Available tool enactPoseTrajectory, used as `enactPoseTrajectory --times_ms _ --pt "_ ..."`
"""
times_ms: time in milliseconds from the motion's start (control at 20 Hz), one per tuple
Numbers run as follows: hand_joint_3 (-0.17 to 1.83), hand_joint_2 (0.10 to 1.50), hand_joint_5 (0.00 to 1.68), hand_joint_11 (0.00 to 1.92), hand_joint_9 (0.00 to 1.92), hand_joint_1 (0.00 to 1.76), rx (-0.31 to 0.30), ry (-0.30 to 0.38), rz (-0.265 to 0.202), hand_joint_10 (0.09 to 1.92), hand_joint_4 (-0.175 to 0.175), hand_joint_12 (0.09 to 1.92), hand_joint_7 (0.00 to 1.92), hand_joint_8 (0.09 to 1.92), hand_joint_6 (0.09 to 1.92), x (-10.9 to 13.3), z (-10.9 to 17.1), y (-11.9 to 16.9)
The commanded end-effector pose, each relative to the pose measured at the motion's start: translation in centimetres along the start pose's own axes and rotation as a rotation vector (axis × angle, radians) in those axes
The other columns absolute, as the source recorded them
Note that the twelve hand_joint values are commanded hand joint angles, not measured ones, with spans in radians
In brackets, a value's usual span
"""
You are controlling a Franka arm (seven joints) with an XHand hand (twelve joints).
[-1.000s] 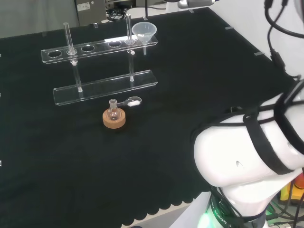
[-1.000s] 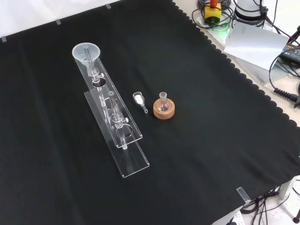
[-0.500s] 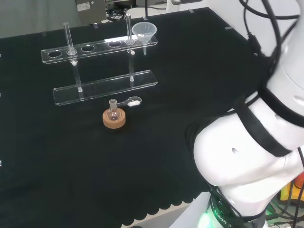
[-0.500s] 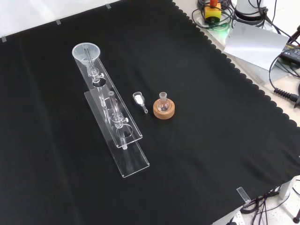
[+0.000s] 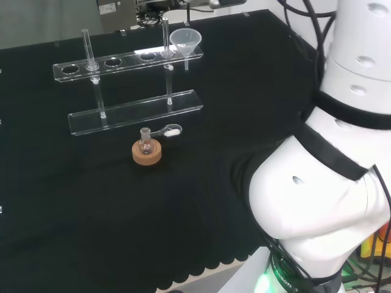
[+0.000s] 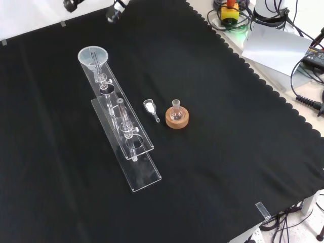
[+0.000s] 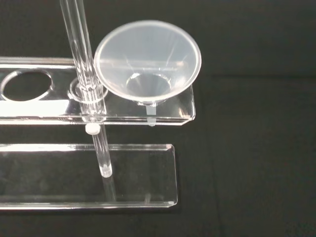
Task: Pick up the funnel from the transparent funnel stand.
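Taking the funnel stand [image 6: 124, 132] as the landmark and working from the front view's near edge outward: just beside its middle lie a small spoon-like scoop [image 6: 151, 109] holding white powder and a little flask [image 6: 176, 112] on a cork ring [image 6: 177, 119]. The stand's top shelf carries round holes between two upright rods [image 7: 89, 84]. At its far end the funnel [image 6: 93, 56] sits in the last hole, upright, untouched. Beyond that, parts of the hand [image 6: 115, 11] show at the picture's top; whether its fingers are spread or curled cannot be told. The risk is the rod just beside the funnel: a descending hand could knock it and shift the stand, or tip the funnel.
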State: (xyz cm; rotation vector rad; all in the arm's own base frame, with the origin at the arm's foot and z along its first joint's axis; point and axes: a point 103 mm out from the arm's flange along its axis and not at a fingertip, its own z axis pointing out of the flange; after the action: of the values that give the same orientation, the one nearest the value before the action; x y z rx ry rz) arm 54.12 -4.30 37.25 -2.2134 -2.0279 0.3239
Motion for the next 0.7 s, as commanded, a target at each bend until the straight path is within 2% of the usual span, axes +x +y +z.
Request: enactPoseTrajectory --times_ms 50,250,400,700 --pt "0.25 0.89 0.15 0.01 0.18 0.54 0.098 -0.059 -0.013 0.74 0.018 1.48 0.01 0.53 0.09 0.4 2.3 2.5" --pt "0.35 0.8 0.14 0.09 0.14 0.61 0.149 -0.096 -0.006 0.82 0.03 1.52 0.0 0.46 0.09 0.3 3.2 3.4" --pt "0.45 0.72 0.12 0.18 0.13 0.63 0.158 -0.105 -0.01 0.86 0.04 1.53 0.0 0.38 0.09 0.5 3.6 3.9" --pt "0.49 0.67 0.06 0.26 0.1 0.63 0.187 -0.149 -0.012 0.88 0.052 1.53 0.0 0.23 0.09 1.5 4.3 4.6"
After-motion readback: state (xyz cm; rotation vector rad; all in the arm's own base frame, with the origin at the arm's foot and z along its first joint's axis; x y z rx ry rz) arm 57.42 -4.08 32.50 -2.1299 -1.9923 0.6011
